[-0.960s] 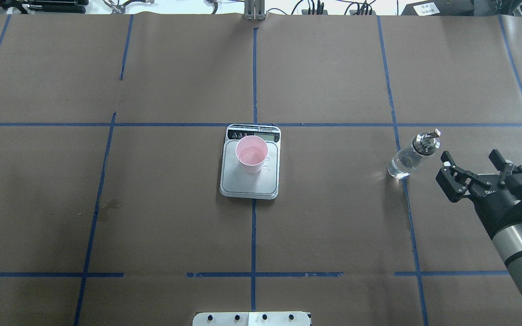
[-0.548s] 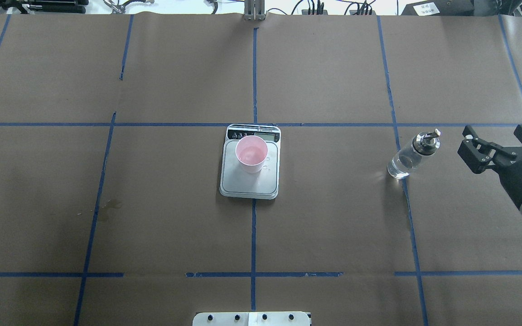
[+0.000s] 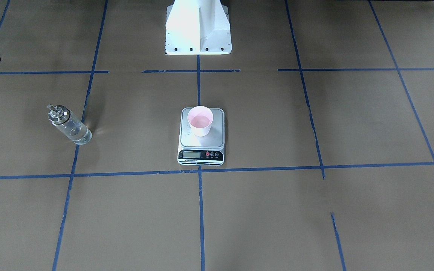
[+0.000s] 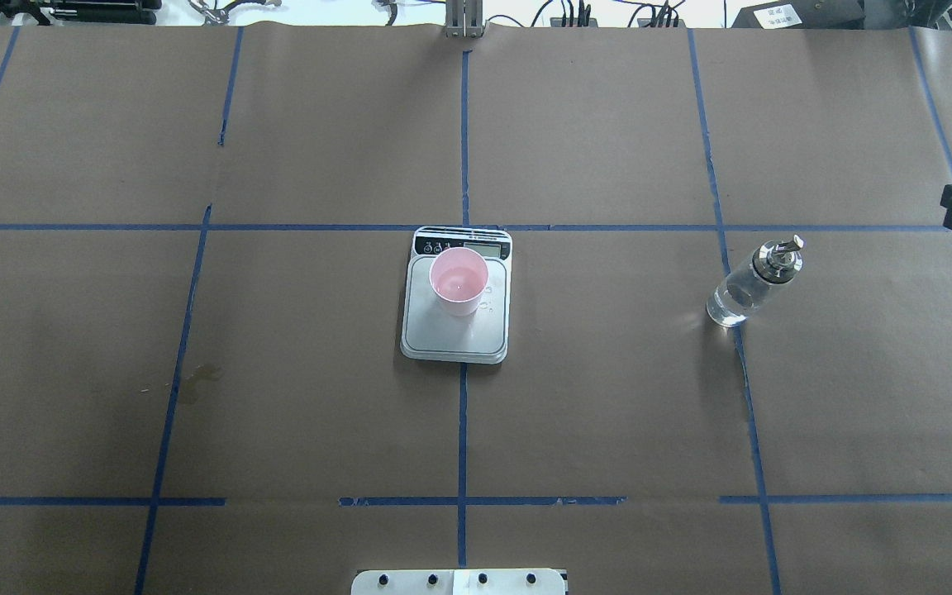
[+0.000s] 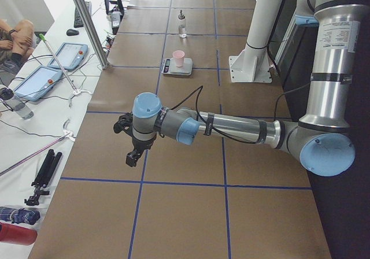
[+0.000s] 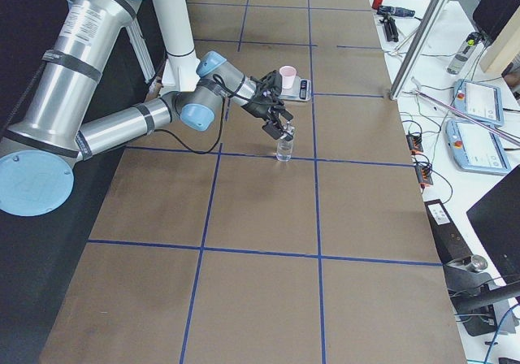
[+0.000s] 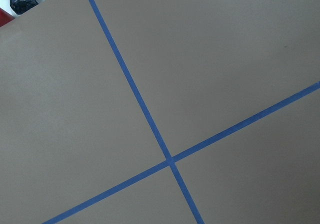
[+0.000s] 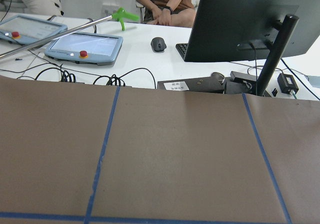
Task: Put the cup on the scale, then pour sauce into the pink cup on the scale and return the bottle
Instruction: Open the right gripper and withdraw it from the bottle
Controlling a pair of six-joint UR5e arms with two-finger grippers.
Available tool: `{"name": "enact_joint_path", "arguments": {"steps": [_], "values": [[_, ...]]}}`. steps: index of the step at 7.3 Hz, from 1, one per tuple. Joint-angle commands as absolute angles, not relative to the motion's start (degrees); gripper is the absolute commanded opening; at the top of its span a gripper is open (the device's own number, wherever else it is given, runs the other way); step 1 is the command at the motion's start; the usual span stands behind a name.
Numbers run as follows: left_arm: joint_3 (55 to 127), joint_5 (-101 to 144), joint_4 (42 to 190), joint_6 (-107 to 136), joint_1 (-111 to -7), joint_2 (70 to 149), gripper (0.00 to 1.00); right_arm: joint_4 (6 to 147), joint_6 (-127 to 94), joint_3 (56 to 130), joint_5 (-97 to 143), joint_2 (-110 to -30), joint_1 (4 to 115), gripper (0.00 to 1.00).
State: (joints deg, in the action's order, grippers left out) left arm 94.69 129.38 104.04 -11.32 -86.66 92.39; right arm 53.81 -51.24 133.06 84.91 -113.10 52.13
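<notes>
Overhead exterior: small clear glass bottle with silver cap [image 4: 753,283] stands on worktop [image 4: 608,413] at robot's right, well apart from flat silver-grey scale [image 4: 453,339] carrying pale pink cup [image 4: 459,281]. Likely rigid, slick, breakable; you should grip mid-body, below cap. Left jaws, right jaws: both open.
</notes>
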Motion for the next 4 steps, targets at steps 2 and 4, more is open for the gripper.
{"name": "enact_joint_path", "arguments": {"steps": [2,4], "values": [[95.4,129.4,104.0,-11.3,-86.7,92.2,1.0,54.7,-23.1,121.3,117.0,-110.7,77.6,1.0],[95.3,129.4,104.0,-11.3,-86.7,91.8,1.0,63.5,-11.2,117.2,125.8,-107.9,84.5,1.0]]}}
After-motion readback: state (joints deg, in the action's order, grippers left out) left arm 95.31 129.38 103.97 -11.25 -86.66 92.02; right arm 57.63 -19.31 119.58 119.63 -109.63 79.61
